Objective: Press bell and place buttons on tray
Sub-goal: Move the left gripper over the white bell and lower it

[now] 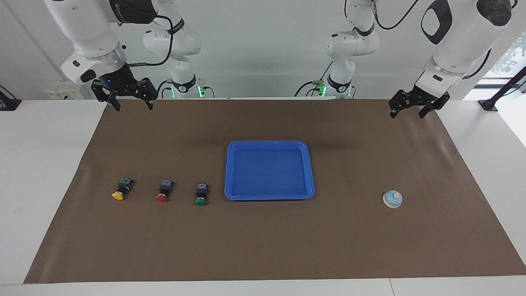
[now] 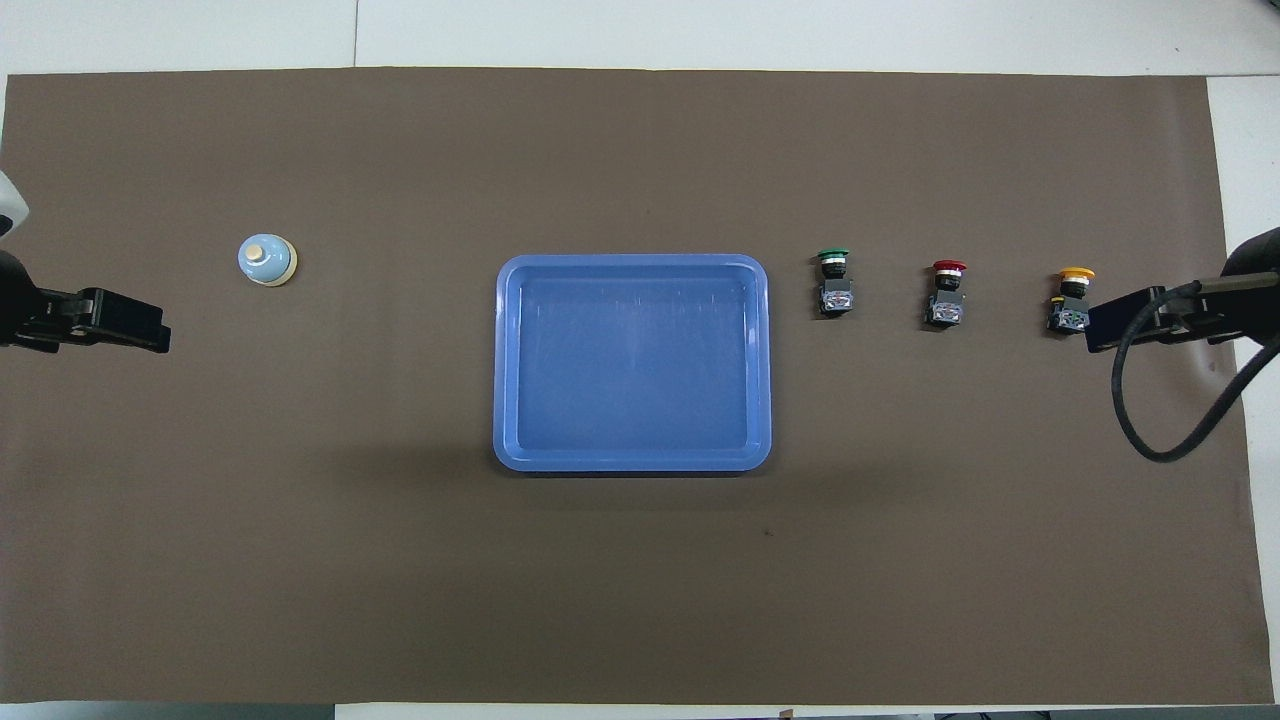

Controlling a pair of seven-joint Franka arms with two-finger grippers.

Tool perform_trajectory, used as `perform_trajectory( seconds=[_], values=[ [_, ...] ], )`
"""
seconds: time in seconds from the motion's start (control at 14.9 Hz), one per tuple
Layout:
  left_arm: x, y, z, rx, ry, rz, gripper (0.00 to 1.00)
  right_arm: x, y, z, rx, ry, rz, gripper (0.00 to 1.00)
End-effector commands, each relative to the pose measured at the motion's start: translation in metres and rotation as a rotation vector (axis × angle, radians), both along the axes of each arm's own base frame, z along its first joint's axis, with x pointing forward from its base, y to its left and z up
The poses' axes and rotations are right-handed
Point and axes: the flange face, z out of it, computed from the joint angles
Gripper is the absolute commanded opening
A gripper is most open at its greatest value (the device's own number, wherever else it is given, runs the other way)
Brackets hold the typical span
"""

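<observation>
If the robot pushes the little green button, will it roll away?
Probably it would only wobble. The green button lies on its side on the brown mat, and its blocky black body should stop it rolling. Its round cap might make it swing round if nudged there. It looks small and hard, so likely light and stiff.

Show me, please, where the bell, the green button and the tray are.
bell point(image 1: 392, 199): facing view, on its light-blue dome.
green button point(image 1: 201, 200): facing view, on its round green cap.
tray point(image 2: 632, 459): overhead view, on the rim nearest the robots.
</observation>
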Motion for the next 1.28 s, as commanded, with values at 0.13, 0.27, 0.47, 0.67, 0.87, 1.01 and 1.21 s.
perform_trajectory(
  seconds=[0.13, 0.27, 0.47, 0.67, 0.87, 1.01, 1.21],
  values=[
    [-0.001, -0.002, 0.002, -0.001, 0.003, -0.004, 1.00, -0.006, -0.002, 0.000, 0.012, 0.000, 0.007, 1.00],
    [-0.004, -0.003, 0.000, 0.000, 0.009, -0.002, 1.00, -0.006, -0.002, 0.000, 0.012, 0.000, 0.007, 1.00],
    [-0.001, -0.001, -0.010, 0.000, -0.026, -0.006, 0.23, -0.006, -0.002, 0.000, 0.012, 0.000, 0.007, 1.00],
    [0.027, 0.003, -0.052, -0.006, -0.038, 0.008, 0.00, -0.006, -0.002, 0.000, 0.012, 0.000, 0.007, 1.00],
    [0.067, 0.012, -0.112, -0.016, -0.063, 0.029, 0.00, -0.006, -0.002, 0.000, 0.012, 0.000, 0.007, 1.00],
    [0.088, 0.017, -0.152, -0.015, -0.092, 0.036, 0.00, -0.006, -0.002, 0.000, 0.012, 0.000, 0.007, 1.00],
    [0.102, 0.040, -0.187, -0.015, -0.100, 0.072, 0.00, -0.006, -0.002, 0.000, 0.012, 0.000, 0.007, 1.00]
  ],
)
